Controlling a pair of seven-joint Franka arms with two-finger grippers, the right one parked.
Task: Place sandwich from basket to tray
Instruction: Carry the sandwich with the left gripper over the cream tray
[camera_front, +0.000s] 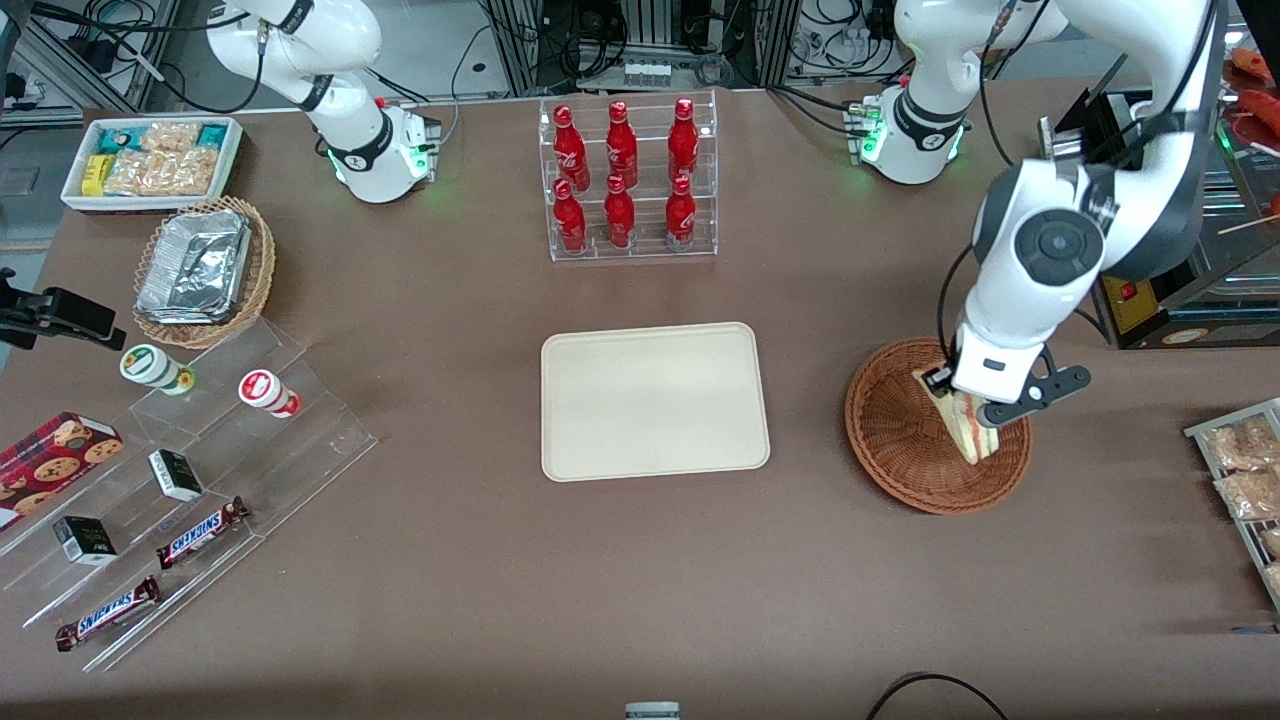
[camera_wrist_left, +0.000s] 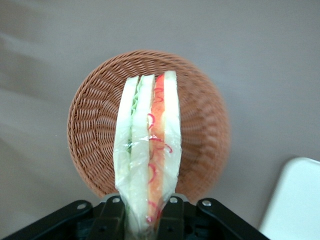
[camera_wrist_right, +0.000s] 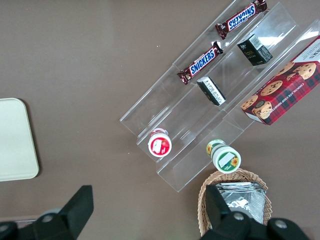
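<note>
My left gripper is shut on the sandwich, a plastic-wrapped wedge of pale bread with red, orange and green layers. It holds the sandwich lifted above the reddish-brown wicker basket, which shows nothing else inside. In the left wrist view the sandwich hangs between the fingers over the basket. The cream tray lies bare on the table, toward the parked arm's end from the basket; a corner of the tray shows in the wrist view.
A clear rack of red bottles stands farther from the camera than the tray. A rack of snack packets sits at the working arm's table edge. A tan basket with foil containers and acrylic steps with snacks lie toward the parked arm's end.
</note>
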